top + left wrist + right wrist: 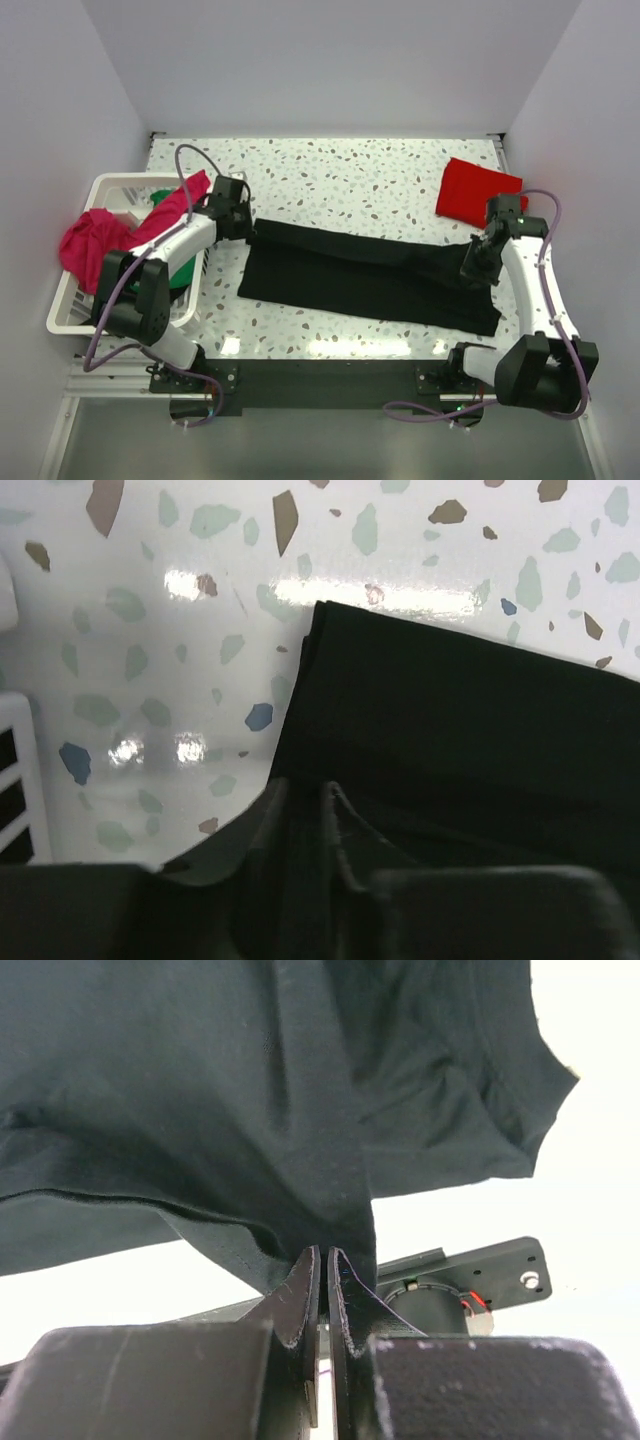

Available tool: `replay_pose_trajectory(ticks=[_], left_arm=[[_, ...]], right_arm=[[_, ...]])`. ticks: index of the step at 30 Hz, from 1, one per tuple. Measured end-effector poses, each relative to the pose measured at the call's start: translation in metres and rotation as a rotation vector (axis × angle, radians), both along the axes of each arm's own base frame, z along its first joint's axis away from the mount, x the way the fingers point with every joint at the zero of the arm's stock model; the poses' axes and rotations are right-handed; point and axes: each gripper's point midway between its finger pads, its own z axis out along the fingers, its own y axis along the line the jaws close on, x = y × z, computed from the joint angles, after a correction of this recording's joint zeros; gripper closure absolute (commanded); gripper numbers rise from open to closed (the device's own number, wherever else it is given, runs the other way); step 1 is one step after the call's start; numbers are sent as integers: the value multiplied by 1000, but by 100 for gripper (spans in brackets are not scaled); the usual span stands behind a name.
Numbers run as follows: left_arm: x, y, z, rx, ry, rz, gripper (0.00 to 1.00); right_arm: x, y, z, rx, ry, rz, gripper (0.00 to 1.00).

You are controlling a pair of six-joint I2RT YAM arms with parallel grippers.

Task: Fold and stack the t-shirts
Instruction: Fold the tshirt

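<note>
A long black t-shirt (360, 275) lies folded across the speckled counter (350, 170), stretched between the two arms. A folded red t-shirt (472, 190) sits at the back right, just behind the right arm. On the left, a white slatted basket (115, 185) holds a green t-shirt (158, 198), and a magenta t-shirt (95, 243) drapes over its rim. The right wrist view shows the right fingers (305, 1280) clenched on a raised fold of black cloth. The left fingers (268, 825) sit at the black t-shirt's left edge, nearly together. Whether they grasp cloth cannot be told.
</note>
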Motion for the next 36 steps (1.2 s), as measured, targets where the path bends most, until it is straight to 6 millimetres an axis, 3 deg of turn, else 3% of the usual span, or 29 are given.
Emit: replay_pose_trajectory(ticks=[2,4,6,9,13,21,28,36], left_arm=[[-8,2,-4,-6,19,18,56],[-18,5,-7,-6,40,34,45],[-28,7,-5,-11,52,49,43],[-33,5,7,-36,30,56,43],[-30,-5,14,-74,3,31,43],[-31,-52,-3,-112,66,-90,41],[2,-97,5,-192,19,-172,41],[17,-108,-13,-216,15,-180,41]], right_arm=[[-11,2,-10,6,25,0,94],[-21,4,-16,13,50,-4,77],[-22,4,-15,13,52,-4,56],[-23,4,-14,12,47,-6,44],[-25,5,-13,13,46,-6,40],[-16,5,-18,21,50,-12,37],[23,6,-40,60,68,-45,35],[73,3,-58,80,26,-65,35]])
